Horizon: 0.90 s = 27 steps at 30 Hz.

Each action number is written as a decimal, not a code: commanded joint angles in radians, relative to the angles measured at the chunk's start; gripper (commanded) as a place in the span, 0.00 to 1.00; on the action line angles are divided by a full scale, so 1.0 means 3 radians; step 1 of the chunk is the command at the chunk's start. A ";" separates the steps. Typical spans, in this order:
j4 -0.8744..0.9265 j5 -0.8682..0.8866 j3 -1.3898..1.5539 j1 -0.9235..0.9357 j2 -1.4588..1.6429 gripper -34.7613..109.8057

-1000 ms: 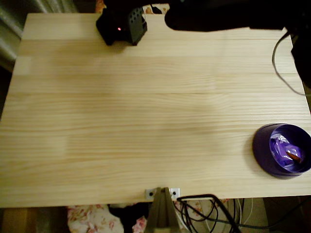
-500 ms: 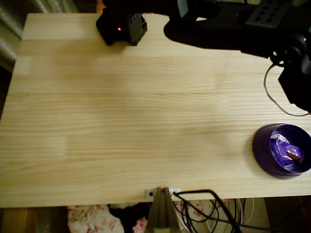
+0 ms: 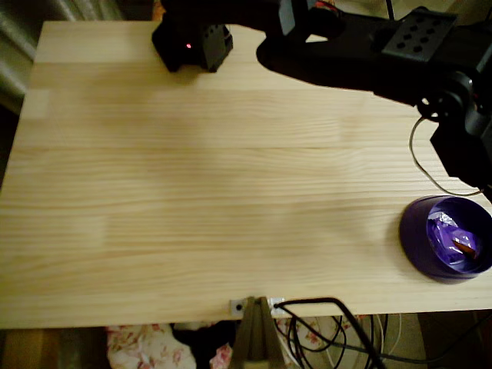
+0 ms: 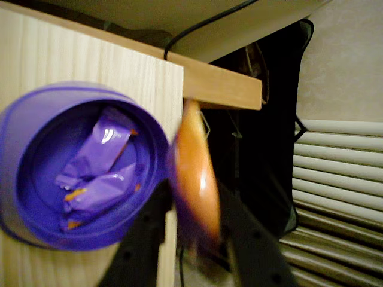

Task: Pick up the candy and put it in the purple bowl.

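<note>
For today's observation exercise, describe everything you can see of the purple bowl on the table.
The purple bowl is round, deep violet, smooth like plastic, with a thick rim. It stands upright on the wooden table, near the right edge in the overhead view, close to the front corner. Inside lie shiny purple wrapped candies with orange patches; the wrist view shows two. The pincer, holding an orange-and-purple piece, is beside the rim, contact unclear.

Pale wood table (image 3: 192, 177); purple bowl (image 3: 415, 242) at right edge, overhead view.
</note>
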 commanded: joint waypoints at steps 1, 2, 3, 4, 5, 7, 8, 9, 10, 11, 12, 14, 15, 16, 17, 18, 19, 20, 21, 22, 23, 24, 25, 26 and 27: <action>-0.0015 0.0056 -0.0481 -0.0015 0.0174 0.33; -0.0005 0.0061 -0.0481 -0.0015 0.0179 0.33; 0.0010 0.0061 -0.0481 -0.0015 0.0179 0.33; 0.0026 0.0066 -0.0481 -0.0010 0.0184 0.33; 0.0036 0.0066 -0.0481 -0.0010 0.0184 0.33; 0.0046 0.0066 -0.0481 -0.0005 0.0194 0.33; 0.0051 0.0066 -0.0481 0.0000 0.0199 0.33; 0.0066 0.0066 -0.0481 0.0000 0.0210 0.33; 0.0082 0.0066 -0.0481 0.0000 0.0215 0.33; 0.0102 0.0072 -0.0481 0.0000 0.0225 0.33; 0.0133 0.0072 -0.0481 0.0000 0.0245 0.30; 0.0179 0.0061 -0.0481 -0.0005 0.0291 0.24; 0.0210 0.0056 -0.0481 -0.0005 0.0327 0.24; 0.0256 0.0041 -0.0481 -0.0010 0.0373 0.24; 0.0322 0.0020 -0.0481 -0.0015 0.0430 0.24; 0.0409 -0.0005 -0.0481 -0.0020 0.0496 0.24; 0.0501 -0.0041 -0.0481 -0.0031 0.0568 0.24; 0.0598 -0.0072 -0.0481 -0.0041 0.0639 0.24; 0.0711 -0.0087 -0.0481 -0.0046 0.0711 0.24; 0.0828 -0.0092 -0.0481 -0.0051 0.0787 0.24; 0.0956 -0.0097 -0.0476 -0.0056 0.0869 0.24; 0.1089 -0.0102 -0.0465 -0.0056 0.0956 0.24; 0.1227 -0.0102 -0.0465 -0.0061 0.1038 0.24; 0.1360 -0.0102 -0.0465 -0.0061 0.1120 0.24; 0.1488 -0.0102 -0.0465 -0.0061 0.1202 0.24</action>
